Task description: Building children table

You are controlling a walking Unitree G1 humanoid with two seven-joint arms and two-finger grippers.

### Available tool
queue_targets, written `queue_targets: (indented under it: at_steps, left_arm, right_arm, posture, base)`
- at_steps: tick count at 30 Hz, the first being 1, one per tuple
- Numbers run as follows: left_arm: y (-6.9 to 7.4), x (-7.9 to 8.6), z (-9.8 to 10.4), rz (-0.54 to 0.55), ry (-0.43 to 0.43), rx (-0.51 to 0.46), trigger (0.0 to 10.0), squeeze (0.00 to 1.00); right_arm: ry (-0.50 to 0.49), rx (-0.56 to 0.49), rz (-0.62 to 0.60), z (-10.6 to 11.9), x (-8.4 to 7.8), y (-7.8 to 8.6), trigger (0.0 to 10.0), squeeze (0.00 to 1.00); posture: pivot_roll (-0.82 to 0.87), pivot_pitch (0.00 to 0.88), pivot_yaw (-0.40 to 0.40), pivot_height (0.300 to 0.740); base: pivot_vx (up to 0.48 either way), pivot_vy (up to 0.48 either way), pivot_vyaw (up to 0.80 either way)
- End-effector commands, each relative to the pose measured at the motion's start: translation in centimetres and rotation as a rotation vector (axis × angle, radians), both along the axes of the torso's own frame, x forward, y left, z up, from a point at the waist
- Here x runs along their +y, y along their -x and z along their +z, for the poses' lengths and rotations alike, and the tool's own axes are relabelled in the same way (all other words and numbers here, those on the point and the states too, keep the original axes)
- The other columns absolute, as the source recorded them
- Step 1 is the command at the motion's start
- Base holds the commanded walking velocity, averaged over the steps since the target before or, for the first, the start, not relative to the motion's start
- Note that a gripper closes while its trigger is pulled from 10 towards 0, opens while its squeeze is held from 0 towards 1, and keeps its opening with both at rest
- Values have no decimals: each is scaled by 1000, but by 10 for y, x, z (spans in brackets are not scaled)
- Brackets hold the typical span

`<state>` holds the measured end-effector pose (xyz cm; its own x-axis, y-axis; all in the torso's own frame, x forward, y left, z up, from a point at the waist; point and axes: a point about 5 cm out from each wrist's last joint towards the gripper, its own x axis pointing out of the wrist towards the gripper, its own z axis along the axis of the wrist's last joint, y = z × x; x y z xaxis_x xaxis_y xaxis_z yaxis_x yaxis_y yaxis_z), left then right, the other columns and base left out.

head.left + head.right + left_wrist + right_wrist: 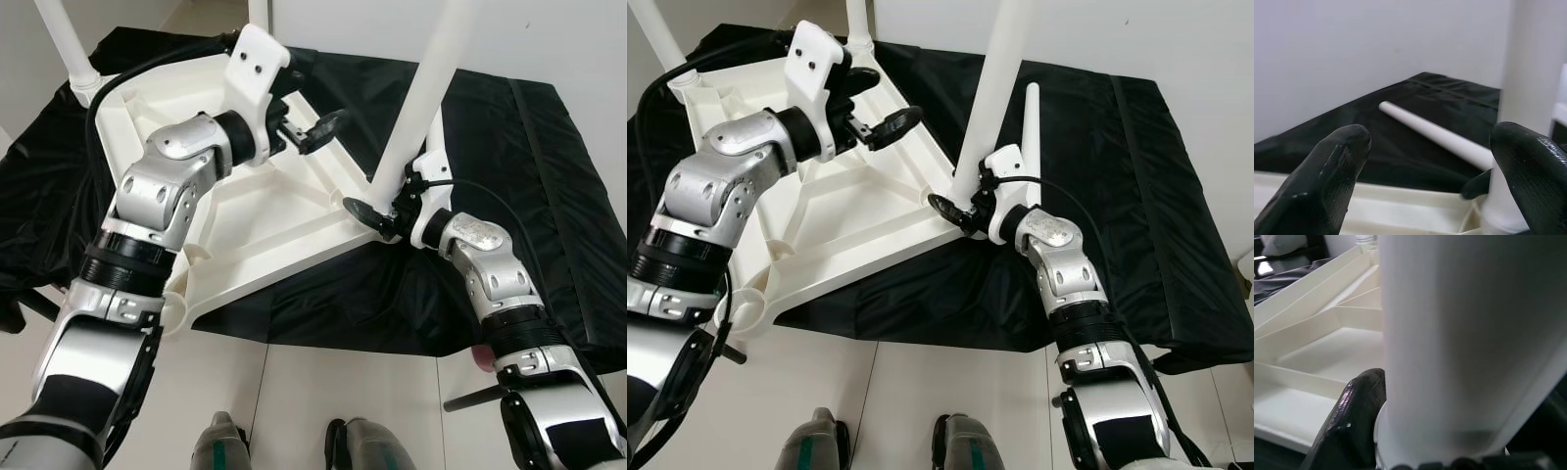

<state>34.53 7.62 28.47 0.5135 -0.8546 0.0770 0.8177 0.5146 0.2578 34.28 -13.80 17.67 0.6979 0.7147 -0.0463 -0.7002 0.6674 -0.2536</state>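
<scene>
- The right arm bends inward, its right gripper [965, 211] clamped around the base of a white leg [994, 93] standing at the near corner of the upturned white tabletop [852, 230].
- The left arm reaches forward over the tabletop; the left gripper [318, 130] hangs spread wide, holding nothing.
- The tabletop lies on a black cloth [1156, 196], beside a loose leg [1036, 117].

White plastic tabletop [265, 230], white table leg [421, 108] in black fingers of right gripper [377, 215]. Loose white leg [1034, 113] on plain black cloth [549, 166] beyond it. Silver arms, black-fingered left gripper [323, 127]. Pale floor tiles [294, 392].
</scene>
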Motion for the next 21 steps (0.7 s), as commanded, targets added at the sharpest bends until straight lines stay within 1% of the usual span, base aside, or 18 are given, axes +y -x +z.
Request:
queue_targets:
  at_steps: [1, 3, 5, 8, 10, 11, 12, 14, 15, 16, 19, 21]
  left_arm:
    - [0, -2, -2, -42, -7, 24, 10000, 0]
    - [7, -7, -5, -160, 2, 77, 10000, 0]
    - [9, -13, -13, -206, 20, 124, 10000, 0]
    - [9, -15, -17, -213, 24, 137, 10000, 0]
    - [11, -21, -24, -224, 33, 151, 10000, 0]
    - [11, -21, -24, -224, 33, 151, 10000, 0]
    - [17, -30, -26, -250, 40, 154, 10000, 0]
    - [26, -41, -24, -298, 38, 138, 10000, 0]
    - [26, -41, -24, -298, 38, 138, 10000, 0]
    - [27, -47, -22, -310, 37, 133, 10000, 0]
    - [26, -48, -21, -311, 37, 135, 10000, 0]
    - [22, -52, -17, -309, 40, 144, 10000, 0]
  right_arm:
    - [4, -1, 20, 0, 0, 3, 10000, 0]
    - [19, 11, 46, -2, -1, 5, 10000, 0]
    - [24, 20, 67, -4, 0, 7, 10000, 0]
    - [25, 23, 72, -4, 0, 8, 10000, 0]
    - [26, 29, 82, -7, 2, 10, 10000, 0]
    - [26, 29, 82, -7, 2, 10, 10000, 0]
    - [28, 34, 90, -9, 2, 12, 10000, 0]
    - [36, 47, 110, -11, 3, 15, 10000, 0]
    - [36, 47, 110, -11, 3, 15, 10000, 0]
    - [43, 51, 130, -12, 4, 18, 10000, 0]
    - [43, 53, 135, -13, 4, 19, 10000, 0]
    - [57, 57, 152, -13, 5, 20, 10000, 0]
  posture:
    - [-41, 52, -29, 740]
    - [-44, 46, -23, 740]
    - [-44, 45, -22, 740]
    - [-44, 45, -22, 740]
    - [-52, 36, -18, 740]
    - [-52, 36, -18, 740]
    - [-55, 34, -18, 740]
    - [-55, 30, -20, 740]
    - [-55, 30, -20, 740]
    - [-55, 30, -20, 740]
    - [-55, 30, -20, 740]
    - [-56, 24, -22, 740]
  base:
    - [0, 0, 0]
    - [0, 0, 0]
    - [0, 0, 0]
    - [0, 0, 0]
    - [0, 0, 0]
    - [0, 0, 0]
    - [0, 0, 0]
    - [0, 0, 0]
    - [0, 0, 0]
    - [0, 0, 0]
    - [0, 0, 0]
    - [0, 0, 0]
